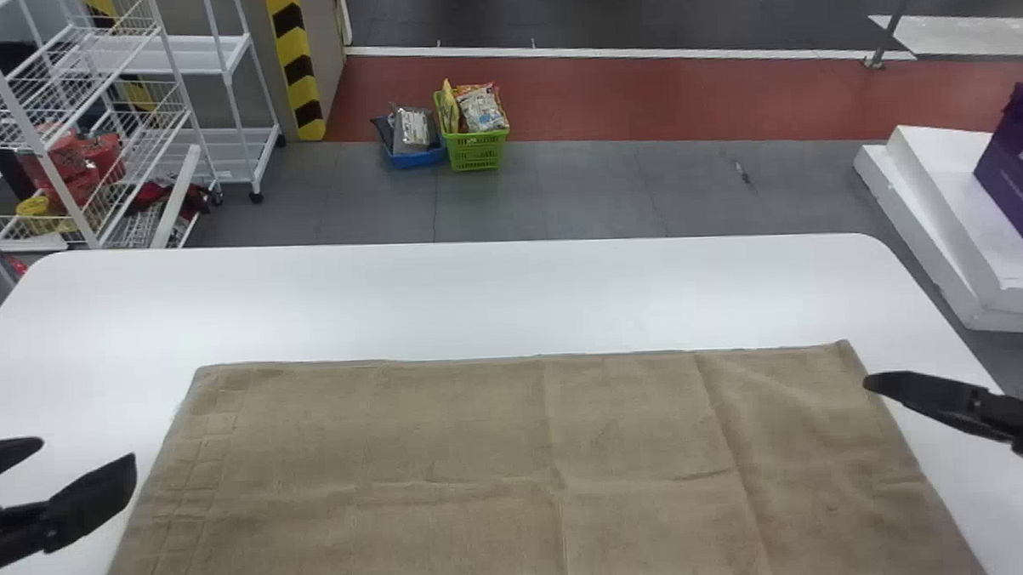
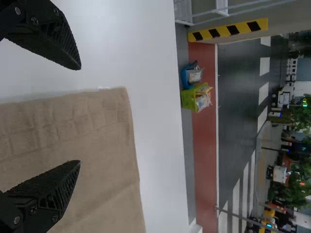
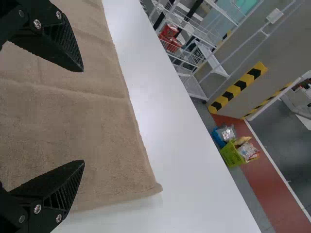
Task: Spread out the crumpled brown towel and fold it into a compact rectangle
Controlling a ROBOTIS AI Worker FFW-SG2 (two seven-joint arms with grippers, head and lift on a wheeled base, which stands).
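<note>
The brown towel [image 1: 500, 458] lies spread flat on the white table, with faint creases and its far edge nearly straight. At the left of the head view my left gripper [image 1: 54, 469] stands open beside the towel's left edge. My right gripper [image 1: 885, 389] is at the towel's right edge, near the far right corner. In the left wrist view the left gripper [image 2: 80, 115] has its fingers wide apart by a corner of the towel [image 2: 97, 141]. The right wrist view has the right gripper [image 3: 83, 116] open, with the towel [image 3: 97, 126] between and beyond its fingers.
The white table [image 1: 478, 297] extends beyond the towel's far edge and along both sides. On the floor behind it stand a green basket [image 1: 476, 151] and a blue one [image 1: 418, 159]. Wire shelving [image 1: 89, 123] is at the far left, a purple box [image 1: 1018, 168] at the right.
</note>
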